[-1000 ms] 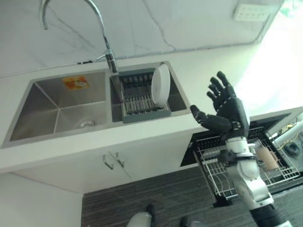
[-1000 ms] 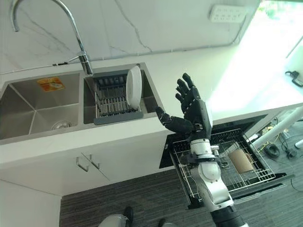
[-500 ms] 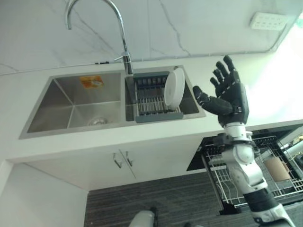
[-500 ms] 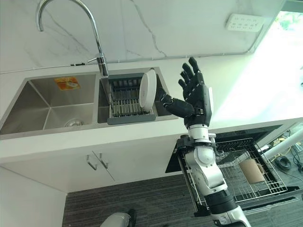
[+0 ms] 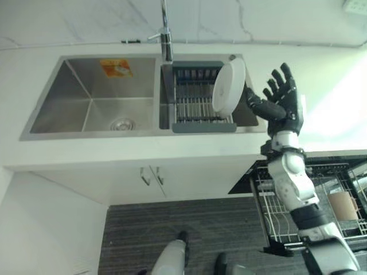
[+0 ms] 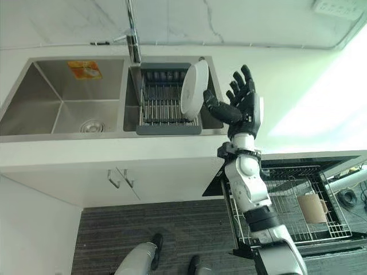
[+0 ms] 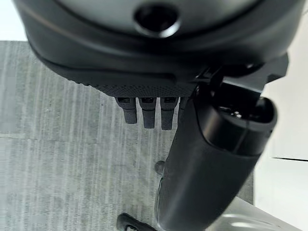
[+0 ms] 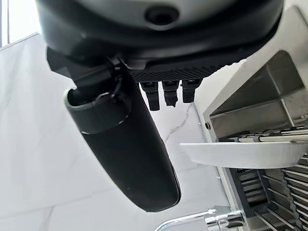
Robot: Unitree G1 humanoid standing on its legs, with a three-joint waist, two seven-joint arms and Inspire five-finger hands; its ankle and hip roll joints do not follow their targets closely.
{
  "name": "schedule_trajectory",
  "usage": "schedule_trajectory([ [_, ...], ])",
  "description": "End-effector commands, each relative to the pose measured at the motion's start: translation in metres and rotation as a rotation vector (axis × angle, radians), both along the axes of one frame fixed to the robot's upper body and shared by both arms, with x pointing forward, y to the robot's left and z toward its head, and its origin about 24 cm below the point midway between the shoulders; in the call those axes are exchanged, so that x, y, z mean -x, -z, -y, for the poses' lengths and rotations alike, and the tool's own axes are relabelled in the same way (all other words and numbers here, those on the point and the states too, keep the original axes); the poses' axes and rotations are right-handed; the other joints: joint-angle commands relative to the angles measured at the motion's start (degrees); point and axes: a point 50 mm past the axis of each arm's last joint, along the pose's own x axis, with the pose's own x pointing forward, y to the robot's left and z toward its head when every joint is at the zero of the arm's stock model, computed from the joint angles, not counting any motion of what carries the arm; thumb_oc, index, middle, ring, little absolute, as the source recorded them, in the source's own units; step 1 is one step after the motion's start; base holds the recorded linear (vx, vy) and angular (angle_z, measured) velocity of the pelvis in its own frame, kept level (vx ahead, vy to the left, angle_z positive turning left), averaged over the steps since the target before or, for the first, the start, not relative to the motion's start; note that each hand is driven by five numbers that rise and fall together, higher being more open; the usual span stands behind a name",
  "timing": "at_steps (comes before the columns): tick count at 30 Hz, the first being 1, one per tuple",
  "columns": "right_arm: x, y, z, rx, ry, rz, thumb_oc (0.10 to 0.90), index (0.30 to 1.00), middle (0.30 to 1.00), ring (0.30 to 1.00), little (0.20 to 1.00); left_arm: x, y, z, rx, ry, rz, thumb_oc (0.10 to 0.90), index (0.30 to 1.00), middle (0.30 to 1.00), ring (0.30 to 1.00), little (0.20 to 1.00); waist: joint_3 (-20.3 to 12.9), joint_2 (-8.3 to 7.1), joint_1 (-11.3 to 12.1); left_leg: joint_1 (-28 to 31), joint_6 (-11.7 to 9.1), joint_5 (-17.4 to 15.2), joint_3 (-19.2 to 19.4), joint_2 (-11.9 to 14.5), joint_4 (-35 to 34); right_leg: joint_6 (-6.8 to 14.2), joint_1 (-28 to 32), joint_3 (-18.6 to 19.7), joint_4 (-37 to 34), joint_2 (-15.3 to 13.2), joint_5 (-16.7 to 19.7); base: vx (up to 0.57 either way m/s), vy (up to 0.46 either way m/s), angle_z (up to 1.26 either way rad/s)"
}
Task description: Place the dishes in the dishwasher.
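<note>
1. White plate stands on edge in the grey drying rack, in the right basin of the steel sink.
2. Right robot hand is raised just beside the plate, fingers spread, thumb toward the plate's rim, holding nothing.
3. Left robot hand hangs over the floor, fingers straight.
4. Dishwasher rack is pulled out below the counter, with a brown cup in it.

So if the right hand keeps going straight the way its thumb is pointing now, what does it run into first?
Most likely the white plate standing on edge in the drying rack in the sink's right basin. The right hand is open beside it, thumb toward the plate's face, though how far apart they are is hard to judge.
</note>
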Motion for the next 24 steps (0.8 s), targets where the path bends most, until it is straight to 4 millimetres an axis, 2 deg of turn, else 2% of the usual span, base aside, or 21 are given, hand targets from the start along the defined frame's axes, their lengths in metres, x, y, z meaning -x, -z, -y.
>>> schedule_trajectory([
  [1,0.010,-0.075,0.008,-0.037,0.018,0.309,0.800,0.900,0.900,0.900,0.900,0.001,-0.003,-0.015,-0.016,0.001,0.003,0.800,0.900,0.900,0.900,0.900,-1.75,0.11,0.89,1.66,-2.10,-0.69,-4.17,0.17,-3.86,4.04,0.30,-1.54,-2.47,-4.71,5.54,-0.03,0.035,0.05],
  [6,0.003,-0.081,0.012,-0.043,0.021,0.290,0.800,0.900,0.900,0.900,0.900,-0.002,-0.004,-0.015,-0.009,0.000,0.019,0.800,0.900,0.900,0.900,0.900,-1.40,0.46,1.70,1.25,-2.26,-0.44,-4.88,-0.48,-3.86,4.01,0.41,-2.63,-2.47,-5.30,5.30,-0.01,0.035,0.09],
  [17,-0.007,-0.079,0.007,-0.123,-0.069,0.233,0.800,0.900,0.900,0.900,0.900,-0.002,-0.004,-0.014,0.006,-0.024,0.026,0.800,0.900,0.900,0.900,0.900,-0.94,1.05,2.34,1.94,-2.42,-0.44,-4.92,-0.82,-3.86,4.04,1.32,-3.73,-2.47,-6.11,5.17,0.02,0.020,0.06],
  [24,-0.016,-0.078,0.020,-0.062,0.016,0.179,0.800,0.900,0.900,0.900,0.900,-0.002,-0.006,-0.020,-0.016,-0.051,0.035,0.800,0.900,0.900,0.900,0.900,-0.68,0.57,3.16,2.35,-2.68,-0.81,-5.20,-0.88,-3.86,4.31,1.73,-4.55,-2.47,-6.41,5.08,0.01,-0.009,0.03],
])
